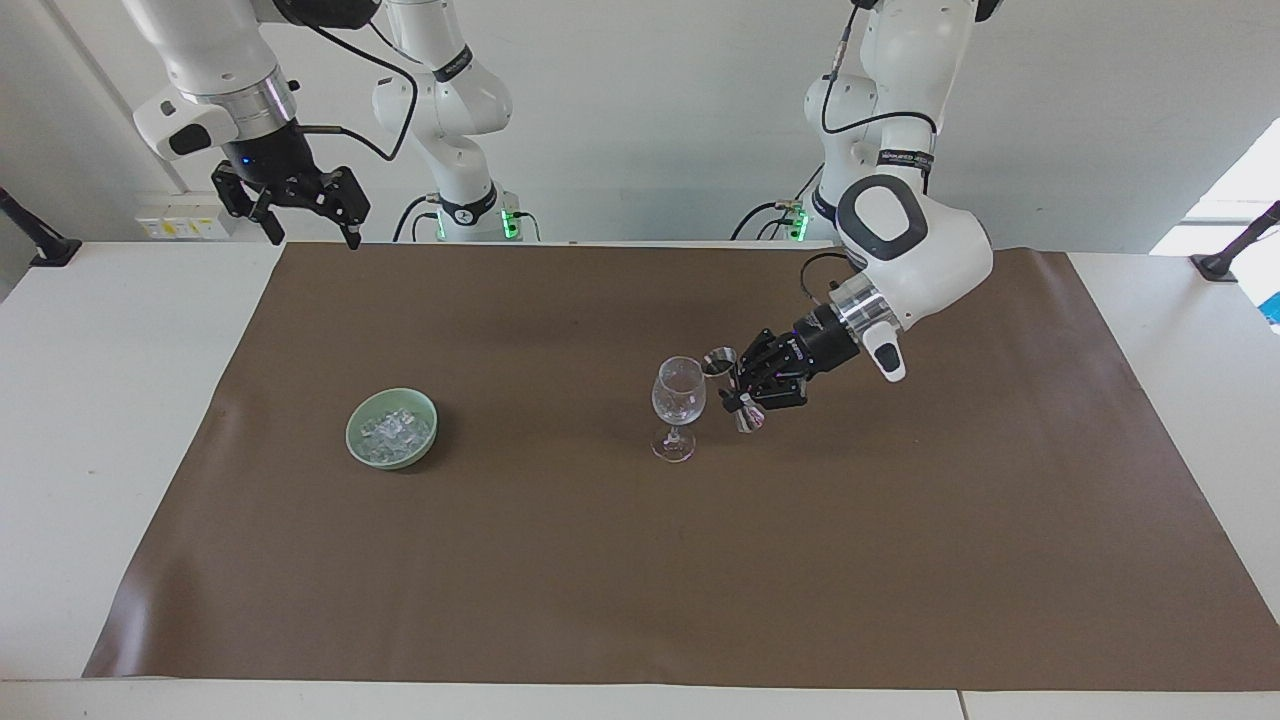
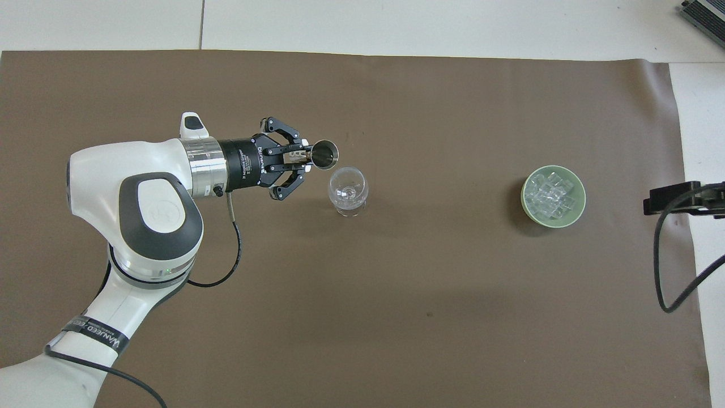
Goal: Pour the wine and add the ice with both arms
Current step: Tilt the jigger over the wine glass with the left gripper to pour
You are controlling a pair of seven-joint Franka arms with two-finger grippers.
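A clear stemmed wine glass stands upright mid-mat. My left gripper is shut on a small metal jigger, held in the air with its upper cup close beside the glass's rim, on the side toward the left arm's end. The jigger leans slightly toward the glass. No wine shows in either. The ice lies as clear chunks in a green bowl toward the right arm's end. My right gripper waits open, high over the mat's edge toward the right arm's end.
A brown mat covers most of the white table. A black cable hangs from the right arm near the mat's edge. A black clamp sits at the table's edge by the left arm's end.
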